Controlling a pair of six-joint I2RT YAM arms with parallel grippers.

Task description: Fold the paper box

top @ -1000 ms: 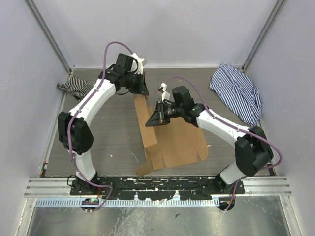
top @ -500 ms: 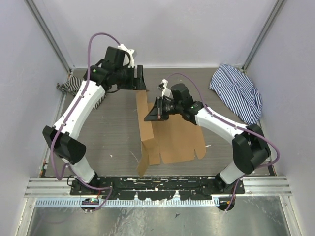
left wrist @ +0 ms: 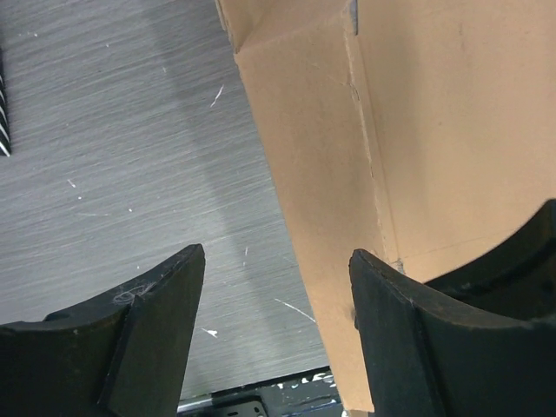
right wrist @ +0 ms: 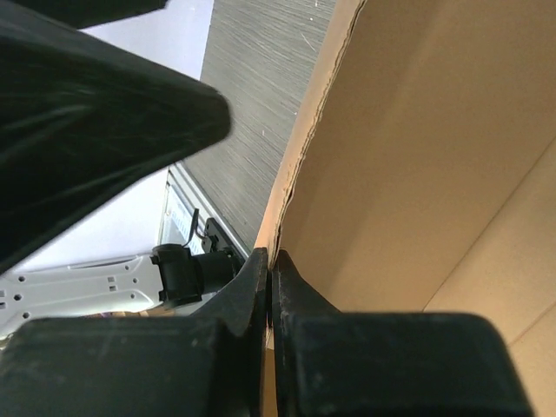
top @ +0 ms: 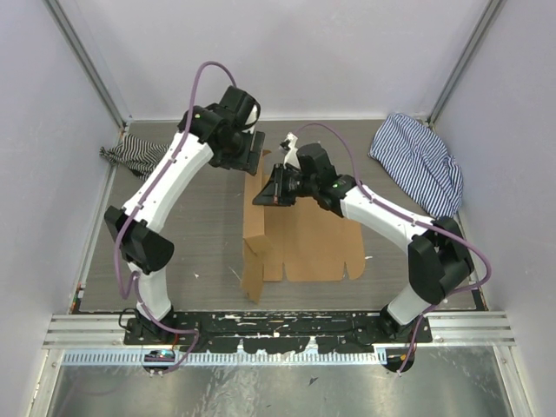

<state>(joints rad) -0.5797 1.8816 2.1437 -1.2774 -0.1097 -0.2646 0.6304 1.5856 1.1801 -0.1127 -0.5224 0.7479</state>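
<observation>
paper box [top: 308,243] lying mid-table, its 9 o'clock wall standing up | right gripper [right wrist: 271,261] pinching that wall's rim toward 12 o'clock, jaws clamped on cardboard | left gripper [left wrist: 276,261] hovering wide-jawed alongside | sheet looking light, stiff, springing back at creases; gripping thin edges near folds is seeming best

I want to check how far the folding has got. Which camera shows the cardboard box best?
The top view: nearly the whole box shows, mostly flat with its left side folded up. The left wrist view shows only a creased strip; the right wrist view only an edge pinched in the right hand.
</observation>
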